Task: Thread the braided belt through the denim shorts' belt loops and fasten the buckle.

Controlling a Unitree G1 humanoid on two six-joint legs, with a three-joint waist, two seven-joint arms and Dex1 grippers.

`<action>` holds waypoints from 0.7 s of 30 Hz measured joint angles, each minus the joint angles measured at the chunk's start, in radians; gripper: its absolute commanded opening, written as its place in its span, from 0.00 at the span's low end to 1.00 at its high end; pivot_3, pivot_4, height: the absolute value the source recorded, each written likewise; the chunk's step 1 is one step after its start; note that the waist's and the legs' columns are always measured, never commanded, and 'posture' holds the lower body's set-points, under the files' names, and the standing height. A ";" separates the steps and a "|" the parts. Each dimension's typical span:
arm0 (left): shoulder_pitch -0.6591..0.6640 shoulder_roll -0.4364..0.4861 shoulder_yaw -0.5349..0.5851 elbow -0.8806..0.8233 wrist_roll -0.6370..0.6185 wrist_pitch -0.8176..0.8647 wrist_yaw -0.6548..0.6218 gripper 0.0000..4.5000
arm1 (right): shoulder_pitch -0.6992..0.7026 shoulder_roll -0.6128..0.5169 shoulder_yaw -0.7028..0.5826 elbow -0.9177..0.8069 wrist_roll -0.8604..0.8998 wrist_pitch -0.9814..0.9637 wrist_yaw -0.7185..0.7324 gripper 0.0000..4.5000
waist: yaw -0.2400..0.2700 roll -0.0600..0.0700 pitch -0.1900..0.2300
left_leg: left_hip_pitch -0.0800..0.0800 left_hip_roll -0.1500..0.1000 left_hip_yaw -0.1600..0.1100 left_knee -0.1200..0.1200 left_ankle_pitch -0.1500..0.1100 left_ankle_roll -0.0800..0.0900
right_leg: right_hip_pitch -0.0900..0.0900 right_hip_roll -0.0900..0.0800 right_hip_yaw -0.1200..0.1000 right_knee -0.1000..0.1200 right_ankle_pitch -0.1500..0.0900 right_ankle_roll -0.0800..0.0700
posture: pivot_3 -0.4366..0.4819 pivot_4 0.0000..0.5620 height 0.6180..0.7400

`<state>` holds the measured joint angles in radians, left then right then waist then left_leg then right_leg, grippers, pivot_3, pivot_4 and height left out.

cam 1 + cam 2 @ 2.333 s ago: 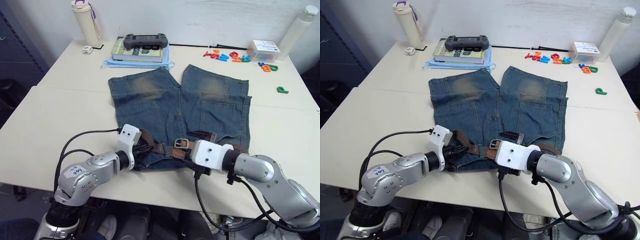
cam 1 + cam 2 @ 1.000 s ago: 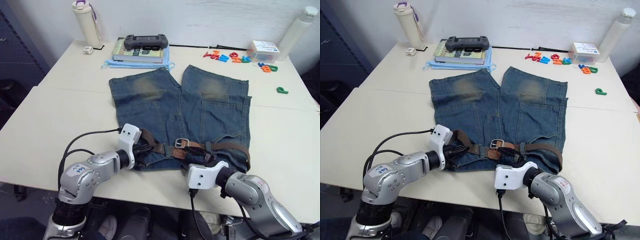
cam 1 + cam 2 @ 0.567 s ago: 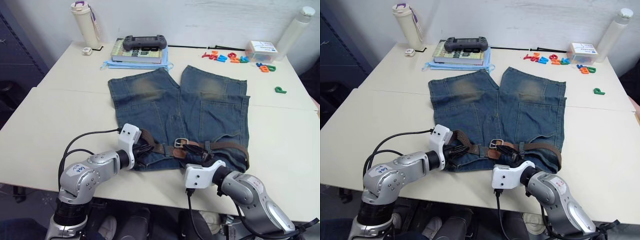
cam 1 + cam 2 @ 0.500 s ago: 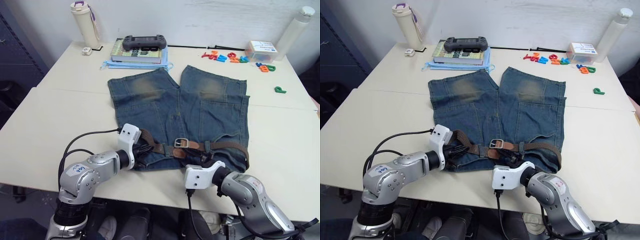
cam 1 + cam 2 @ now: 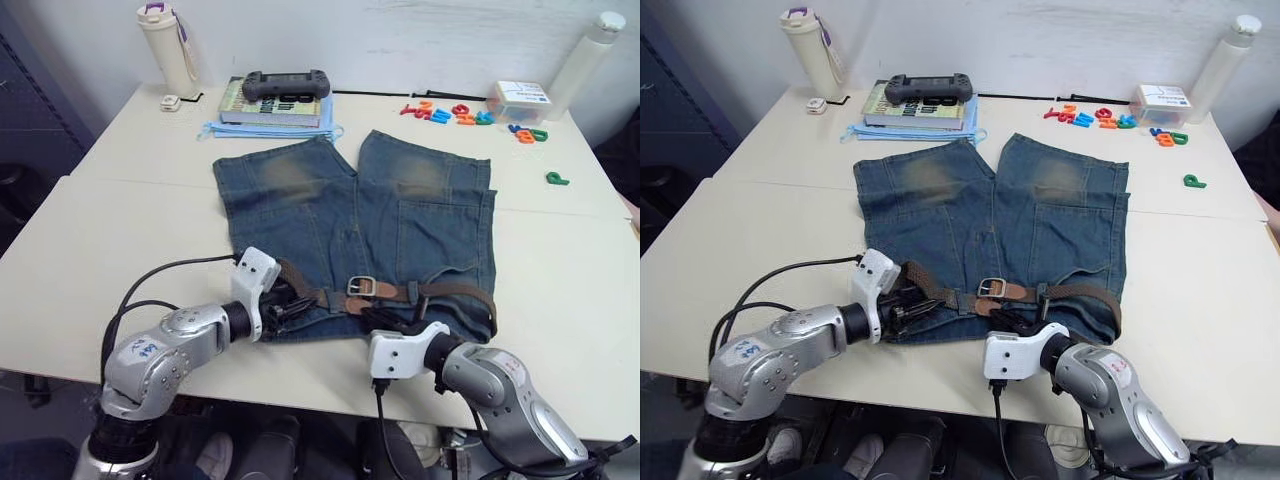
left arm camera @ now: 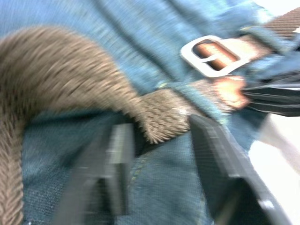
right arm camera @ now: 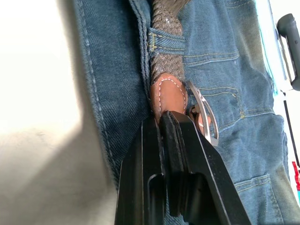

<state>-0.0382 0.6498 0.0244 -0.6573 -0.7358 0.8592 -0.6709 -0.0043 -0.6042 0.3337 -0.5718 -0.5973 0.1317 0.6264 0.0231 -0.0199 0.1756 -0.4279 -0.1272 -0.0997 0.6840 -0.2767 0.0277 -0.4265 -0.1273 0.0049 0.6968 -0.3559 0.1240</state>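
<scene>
The denim shorts (image 5: 355,225) lie flat on the table (image 5: 110,230), waistband toward the near edge. The braided belt (image 5: 440,293) runs along that waistband, with the buckle (image 5: 362,287) near its middle. The left end effector (image 5: 285,306) sits at the waistband's left end, the right end effector (image 5: 392,325) just below the buckle.

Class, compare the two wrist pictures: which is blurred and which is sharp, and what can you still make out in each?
Left wrist view: smeared by blur, yet the braided belt and the buckle still read. Right wrist view: sharp, showing white stitching on the belt's tan leather tab and the denim shorts.
</scene>
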 measured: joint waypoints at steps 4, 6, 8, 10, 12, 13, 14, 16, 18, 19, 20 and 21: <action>0.006 -0.030 -0.136 0.143 0.164 -0.105 0.020 0.59 | 0.007 0.000 -0.020 -0.031 0.000 0.004 0.015 0.00 | 0.001 0.000 0.000 | 0.000 0.000 0.000 0.000 0.000 0.000 | 0.000 0.000 0.000 0.000 0.000 -0.001 | 0.48 0.27 0.40; -0.001 -0.049 -0.157 0.184 0.200 -0.155 0.019 0.59 | 0.018 0.000 -0.029 -0.045 0.000 0.007 0.019 0.00 | 0.003 0.000 0.000 | 0.000 0.000 0.000 0.000 0.000 0.001 | 0.000 0.000 -0.001 0.000 0.000 -0.001 | 0.48 0.27 0.40; -0.004 -0.045 -0.165 0.201 0.225 -0.190 0.001 0.59 | 0.023 0.000 -0.035 -0.060 0.000 0.012 0.023 0.00 | 0.002 0.000 0.000 | 0.000 0.000 0.000 0.000 0.000 0.001 | 0.000 0.000 0.000 0.000 0.000 -0.001 | 0.48 0.27 0.40; -0.001 -0.023 -0.178 0.203 0.248 -0.219 -0.024 0.59 | 0.038 -0.001 -0.054 -0.076 0.000 0.023 0.032 0.00 | 0.001 0.000 0.000 | 0.000 0.000 0.000 0.000 0.000 0.000 | 0.000 0.000 0.000 0.000 0.000 -0.001 | 0.48 0.27 0.40; 0.010 0.011 -0.197 0.205 0.279 -0.252 -0.055 0.59 | 0.051 -0.001 -0.075 -0.096 0.001 0.029 0.039 0.00 | 0.000 0.001 0.000 | 0.000 0.000 0.000 0.000 0.000 0.000 | 0.000 0.000 0.000 0.000 0.000 -0.001 | 0.48 0.27 0.40; 0.016 0.028 -0.208 0.214 0.292 -0.272 -0.071 0.59 | 0.057 -0.002 -0.081 -0.109 0.002 0.034 0.046 0.00 | 0.000 0.001 -0.001 | 0.001 0.000 0.000 0.000 0.000 0.000 | 0.000 0.000 0.000 0.000 0.000 -0.001 | 0.48 0.27 0.40; 0.017 0.038 -0.214 0.234 0.307 -0.306 -0.090 0.59 | 0.070 -0.004 -0.099 -0.134 0.008 0.046 0.061 0.00 | 0.001 0.002 -0.002 | 0.001 0.000 0.000 0.000 0.000 0.000 | 0.000 0.000 0.000 0.000 0.000 -0.001 | 0.48 0.27 0.40; 0.019 0.040 -0.222 0.259 0.322 -0.349 -0.110 0.59 | 0.076 -0.015 -0.132 -0.170 0.019 0.061 0.081 0.00 | 0.000 0.004 -0.002 | 0.003 0.000 0.000 -0.001 -0.001 0.001 | 0.003 0.000 0.000 -0.001 0.000 -0.001 | 0.48 0.27 0.40; 0.019 0.040 -0.227 0.281 0.328 -0.379 -0.126 0.59 | 0.084 -0.027 -0.168 -0.198 0.027 0.070 0.096 0.00 | 0.000 0.004 -0.004 | 0.007 0.001 0.000 -0.001 -0.002 0.002 | 0.007 0.000 -0.001 -0.002 -0.001 -0.001 | 0.48 0.27 0.40; 0.018 0.038 -0.229 0.288 0.331 -0.388 -0.132 0.59 | 0.095 -0.037 -0.198 -0.217 0.035 0.076 0.108 0.00 | 0.000 0.004 -0.004 | 0.008 0.002 -0.001 -0.001 -0.005 0.006 | 0.008 0.000 -0.002 -0.003 -0.001 -0.001 | 0.48 0.27 0.40; 0.018 0.038 -0.230 0.291 0.332 -0.392 -0.133 0.59 | 0.099 -0.046 -0.216 -0.225 0.039 0.080 0.114 0.00 | 0.000 0.005 -0.004 | 0.008 0.002 -0.001 -0.001 -0.005 0.007 | 0.009 0.000 -0.002 -0.003 -0.001 -0.001 | 0.48 0.27 0.40; 0.016 0.037 -0.231 0.297 0.333 -0.397 -0.136 0.59 | 0.106 -0.054 -0.242 -0.236 0.048 0.086 0.124 0.00 | 0.000 0.005 -0.005 | 0.008 0.002 -0.001 -0.001 -0.005 0.007 | 0.009 0.001 -0.002 -0.004 -0.001 -0.001 | 0.48 0.27 0.40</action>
<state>-0.0221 0.6863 -0.2063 -0.3601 -0.4033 0.4623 -0.8073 0.1020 -0.6581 0.0914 -0.8076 -0.5497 0.2180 0.7500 0.0235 -0.0145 0.1705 -0.4195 -0.1256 -0.1009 0.6827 -0.2820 0.0344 -0.4170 -0.1267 0.0028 0.6932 -0.3568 0.1227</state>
